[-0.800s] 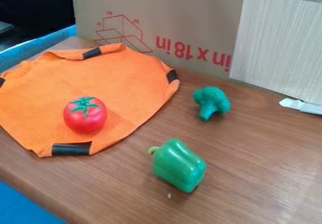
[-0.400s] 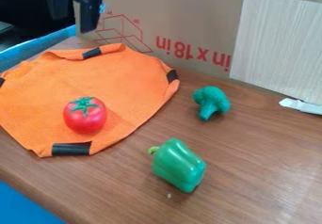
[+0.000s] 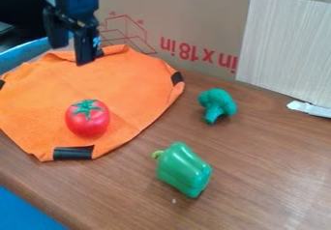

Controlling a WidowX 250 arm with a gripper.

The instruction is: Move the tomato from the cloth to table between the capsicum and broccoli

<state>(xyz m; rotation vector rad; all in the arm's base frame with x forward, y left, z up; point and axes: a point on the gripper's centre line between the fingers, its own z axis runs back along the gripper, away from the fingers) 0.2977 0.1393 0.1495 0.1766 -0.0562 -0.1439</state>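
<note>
I hang at 11 o'clock in the view, my fingers (image 3: 79, 50) pointing down, spread apart with nothing between them; their tips show against the 12 o'clock part of the orange cloth (image 3: 123, 89). The tomato (image 3: 86, 122) sits on that cloth, towards its 6 o'clock side, apart from me, its green leafy top up. Seen from the tomato, the broccoli (image 3: 219, 101) lies at 3 o'clock and the capsicum (image 3: 186, 168) at 4 o'clock, both on the bare wood of the desk (image 3: 265, 176). Those two lie apart, the capsicum at the broccoli's 7 o'clock, its stem towards 10 o'clock. The cloth has dark strips on its edge. A cardboard box (image 3: 184, 19) stands along the 12 o'clock side, with a pale panel (image 3: 281, 45) at 2 o'clock
</note>
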